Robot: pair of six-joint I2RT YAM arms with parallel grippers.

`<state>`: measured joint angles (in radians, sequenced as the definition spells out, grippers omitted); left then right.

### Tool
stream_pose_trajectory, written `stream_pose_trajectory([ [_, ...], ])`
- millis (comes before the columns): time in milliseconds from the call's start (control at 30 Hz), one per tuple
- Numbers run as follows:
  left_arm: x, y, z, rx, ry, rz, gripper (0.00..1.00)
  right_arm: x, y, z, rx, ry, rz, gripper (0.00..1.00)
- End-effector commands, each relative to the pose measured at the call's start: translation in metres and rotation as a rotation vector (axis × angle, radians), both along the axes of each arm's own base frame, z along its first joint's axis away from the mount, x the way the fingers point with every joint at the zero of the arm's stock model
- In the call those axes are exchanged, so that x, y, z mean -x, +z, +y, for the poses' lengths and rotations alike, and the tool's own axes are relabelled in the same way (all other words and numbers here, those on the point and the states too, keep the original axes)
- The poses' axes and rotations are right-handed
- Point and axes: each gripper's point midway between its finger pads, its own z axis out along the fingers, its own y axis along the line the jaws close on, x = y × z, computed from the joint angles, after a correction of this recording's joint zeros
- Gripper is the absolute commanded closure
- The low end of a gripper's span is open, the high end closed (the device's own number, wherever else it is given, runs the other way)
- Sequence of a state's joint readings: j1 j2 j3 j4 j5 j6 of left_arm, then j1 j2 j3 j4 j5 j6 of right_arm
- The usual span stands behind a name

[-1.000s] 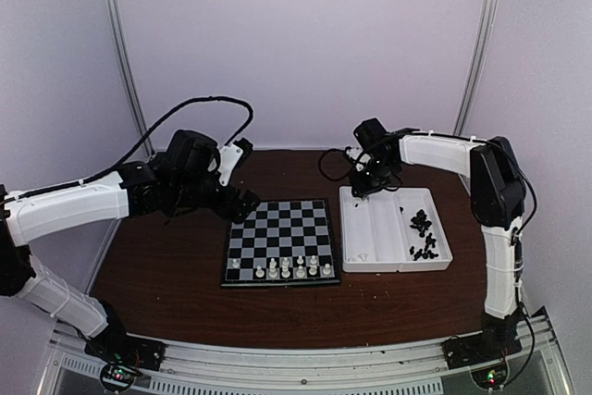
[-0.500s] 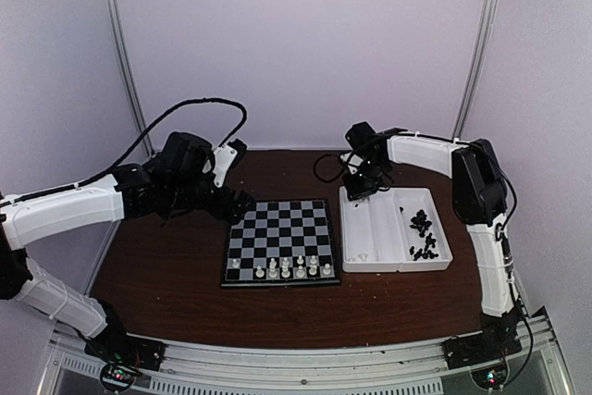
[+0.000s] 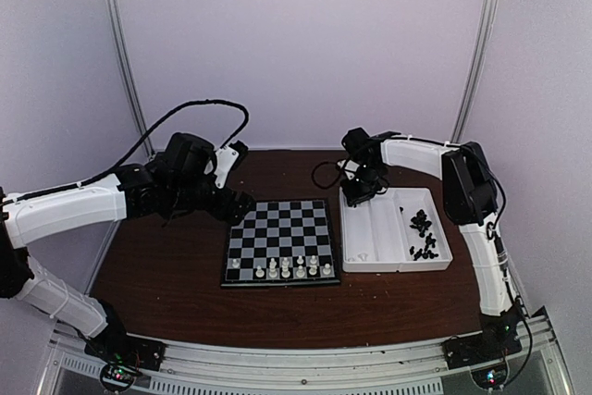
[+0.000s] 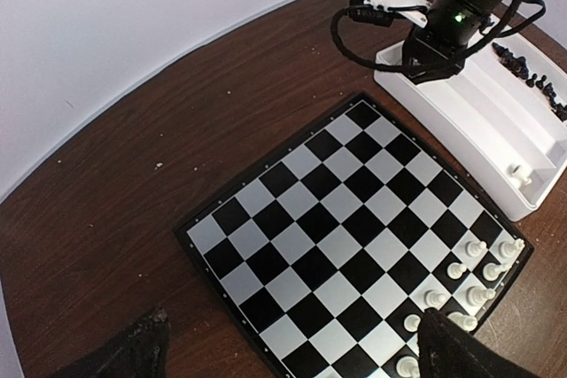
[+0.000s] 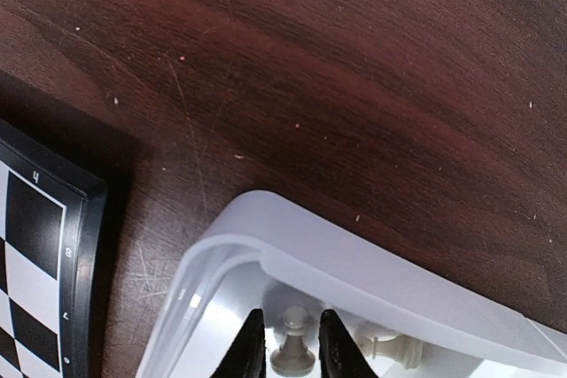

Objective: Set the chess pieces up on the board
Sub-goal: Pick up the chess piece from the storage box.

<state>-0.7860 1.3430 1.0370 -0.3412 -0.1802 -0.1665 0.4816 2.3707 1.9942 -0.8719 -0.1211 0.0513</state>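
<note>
The board [image 3: 280, 228] lies mid-table, with several white chess pieces [image 3: 287, 268] on its two near rows; they also show in the left wrist view [image 4: 469, 276]. Black chess pieces [image 3: 421, 233] lie in the tray's right compartment. My right gripper [image 3: 357, 193] is down in the far-left corner of the white tray [image 3: 398, 265]. Its narrowly open fingers [image 5: 291, 318] closely straddle an upright white pawn [image 5: 292, 358], with thin gaps on both sides. Another white piece [image 5: 390, 348] lies beside it. My left gripper [image 3: 237, 203] hangs wide open and empty above the board's far-left corner [image 4: 301, 351].
The tray's rim [image 5: 354, 258] curves just beyond the right fingers. The board's dark rim [image 5: 84, 254] lies a short way left of the tray. One white piece [image 4: 519, 174] stands in the tray's left compartment. A black cable loops by the right wrist [image 4: 372, 37].
My right gripper has moved left and down into the tray's far-left corner. My left arm has barely shifted.
</note>
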Motion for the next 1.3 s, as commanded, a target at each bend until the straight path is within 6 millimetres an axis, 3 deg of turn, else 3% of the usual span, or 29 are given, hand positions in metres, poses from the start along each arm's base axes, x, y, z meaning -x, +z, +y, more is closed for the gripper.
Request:
stream_pose_trajectory([
  [0, -0.007, 0.015, 0.0, 0.016, 0.008, -0.037, 0.02, 0.002, -0.005, -0.009, 0.038, -0.004, 0.02, 0.79],
  [200, -0.006, 0.015, -0.002, 0.028, 0.005, -0.029, 0.02, 0.006, 0.033, -0.008, -0.014, -0.009, -0.05, 0.89],
  [533, -0.005, 0.014, -0.004, 0.047, -0.001, -0.016, 0.02, 0.03, 0.1, 0.003, -0.192, 0.004, -0.145, 0.9],
  [667, -0.004, 0.012, -0.005, 0.055, 0.004, -0.004, 0.02, 0.047, 0.118, 0.026, -0.312, 0.069, -0.153, 0.89],
  [833, -0.004, 0.012, 0.001, 0.058, 0.035, 0.006, 0.02, 0.074, 0.135, 0.072, -0.454, 0.214, -0.227, 0.89],
  [867, -0.004, 0.012, 0.003, 0.06, 0.041, 0.007, 0.02, 0.083, 0.132, 0.08, -0.476, 0.237, -0.22, 0.89],
  [933, -0.003, 0.012, 0.007, 0.065, 0.049, 0.007, 0.02, 0.087, 0.137, 0.097, -0.544, 0.265, -0.272, 0.88],
  [1067, 0.0, 0.014, 0.013, 0.068, 0.057, 0.006, 0.02, 0.09, 0.129, 0.117, -0.606, 0.254, -0.314, 0.89],
  [1267, 0.005, 0.016, 0.022, 0.061, 0.067, -0.008, 0.02, 0.097, 0.094, 0.138, -0.609, 0.249, -0.331, 0.89],
])
